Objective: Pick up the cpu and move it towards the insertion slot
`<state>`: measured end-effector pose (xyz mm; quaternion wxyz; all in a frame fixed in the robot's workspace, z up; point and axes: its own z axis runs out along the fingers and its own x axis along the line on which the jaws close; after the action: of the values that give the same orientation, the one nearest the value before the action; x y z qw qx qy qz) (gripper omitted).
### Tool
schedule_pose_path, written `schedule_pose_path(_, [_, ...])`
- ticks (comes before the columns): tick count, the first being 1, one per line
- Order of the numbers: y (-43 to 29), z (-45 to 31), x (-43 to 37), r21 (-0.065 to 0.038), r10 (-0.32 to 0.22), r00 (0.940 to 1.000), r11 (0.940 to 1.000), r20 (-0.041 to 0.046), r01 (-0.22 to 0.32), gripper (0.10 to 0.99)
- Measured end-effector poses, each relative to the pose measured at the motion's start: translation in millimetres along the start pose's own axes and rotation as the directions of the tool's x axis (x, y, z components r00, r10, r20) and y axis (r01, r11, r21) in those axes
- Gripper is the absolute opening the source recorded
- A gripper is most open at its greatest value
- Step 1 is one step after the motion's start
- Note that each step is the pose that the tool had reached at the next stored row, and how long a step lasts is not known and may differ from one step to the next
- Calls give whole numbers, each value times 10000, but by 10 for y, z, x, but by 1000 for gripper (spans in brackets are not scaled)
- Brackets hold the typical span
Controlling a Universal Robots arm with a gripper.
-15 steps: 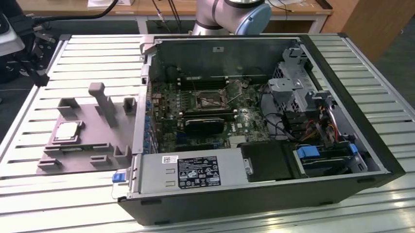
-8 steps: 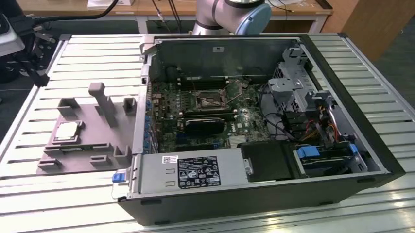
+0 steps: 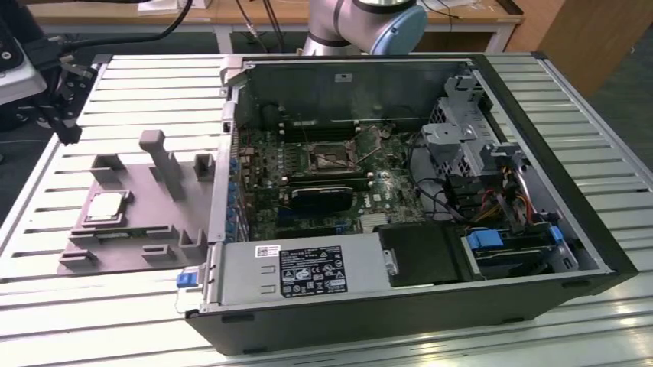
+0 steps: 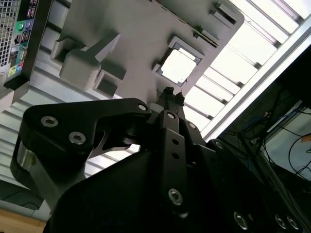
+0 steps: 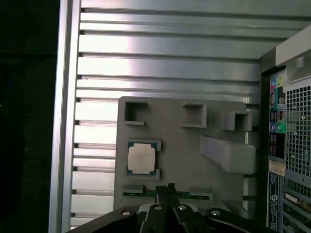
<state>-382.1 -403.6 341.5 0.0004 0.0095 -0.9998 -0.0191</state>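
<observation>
The cpu point(image 3: 105, 206) is a small silvery square chip with a pale rim, lying flat in a recess of the grey fixture plate point(image 3: 153, 229) on the exterior view's left. Both wrist views show the cpu point(image 4: 177, 66) point(image 5: 142, 158) from above. My gripper point(image 3: 69, 131) hangs high over the table, beyond the plate's far left corner and well clear of the chip. Its black fingers meet at the tips in both wrist views, and the gripper point(image 4: 168, 92) point(image 5: 170, 187) holds nothing. The insertion slot point(image 3: 329, 157), a silvery frame with a dark centre, sits on the motherboard inside the open computer case.
The open computer case point(image 3: 408, 306) fills the middle and the exterior view's right, with a power supply point(image 3: 296, 267), drive cages and cables inside. Upright grey blocks point(image 3: 153, 157) rise from the fixture plate near the cpu. The slatted metal table point(image 3: 153, 84) lies beneath.
</observation>
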Motion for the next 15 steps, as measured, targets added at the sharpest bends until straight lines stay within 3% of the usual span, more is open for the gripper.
schedule_pose_path(15, [-18, 273, 56, 0, -1, 10000, 10000, 30, 1, 102])
